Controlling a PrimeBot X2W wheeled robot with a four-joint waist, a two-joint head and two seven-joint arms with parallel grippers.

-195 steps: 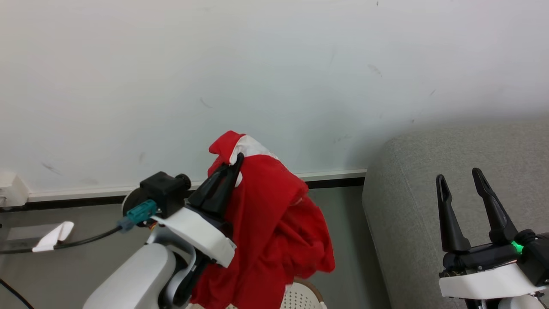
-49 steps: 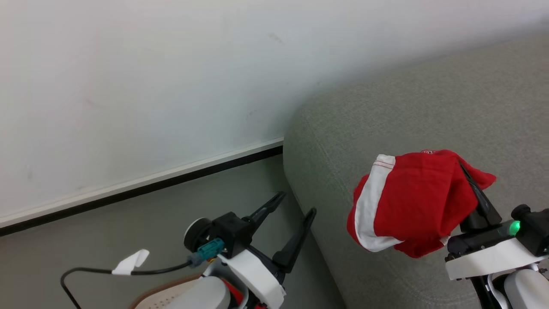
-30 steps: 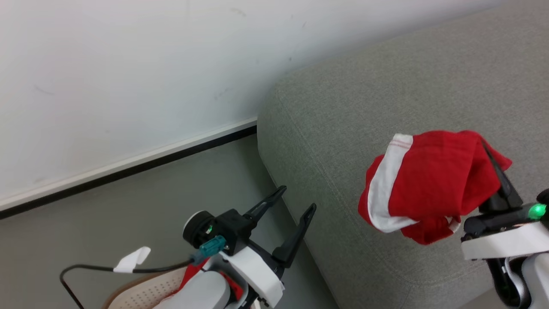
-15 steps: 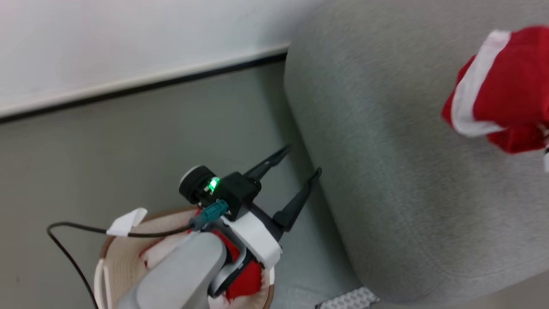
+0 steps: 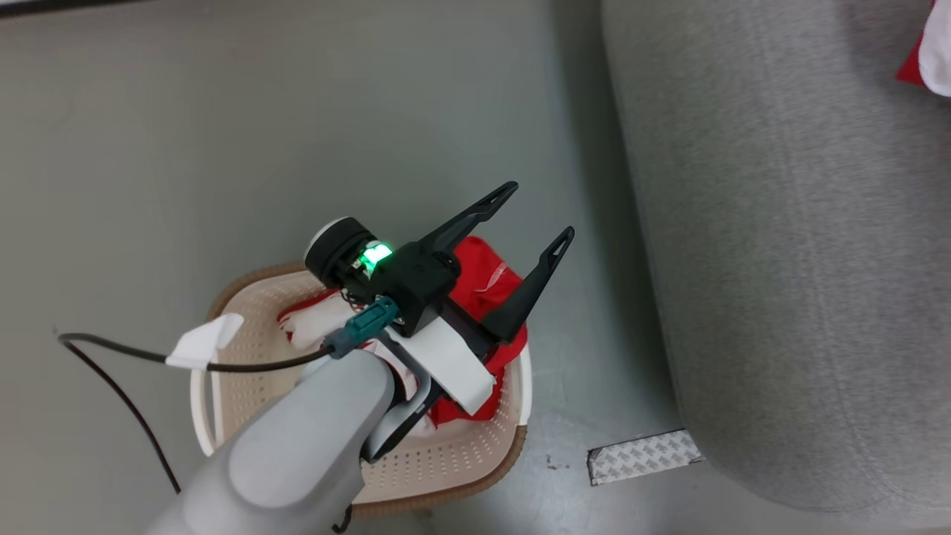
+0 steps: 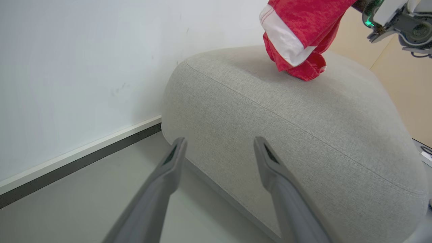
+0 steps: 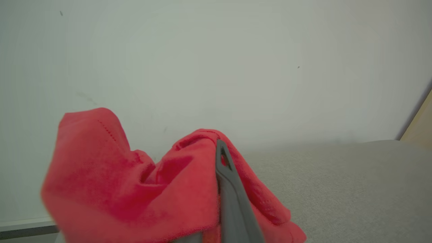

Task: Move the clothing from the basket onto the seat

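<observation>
Left gripper [image 5: 541, 209] is spread wide, fingers well apart with nothing between them. It hovers above the basket [image 5: 446, 464], tips aimed toward the seat [image 5: 780, 260]. Its own wrist view shows the two fingers framing grey floor [image 6: 84, 209] and the seat's rounded end by the white wall [image 6: 84, 67]. Over to the right gripper [image 7: 219, 152]: it's clamped tight on a garment [image 7: 135, 182], red cloth bunched around the one dark finger that shows and spilling down both sides. From the left wrist view that garment hangs in a bundle over the seat top, white band facing out. Its lowest fold is right down at the upholstery, and whether it touches I cannot tell. Now the basket: it sits on the floor just beside the seat, cream and perforated with a brown rim. There are clothes [image 5: 483, 279] inside, crumpled red with white patches, heaped toward the seat side and partly hidden under the left arm. A strip of tape [image 5: 645, 455] lies on the floor between basket and seat.
</observation>
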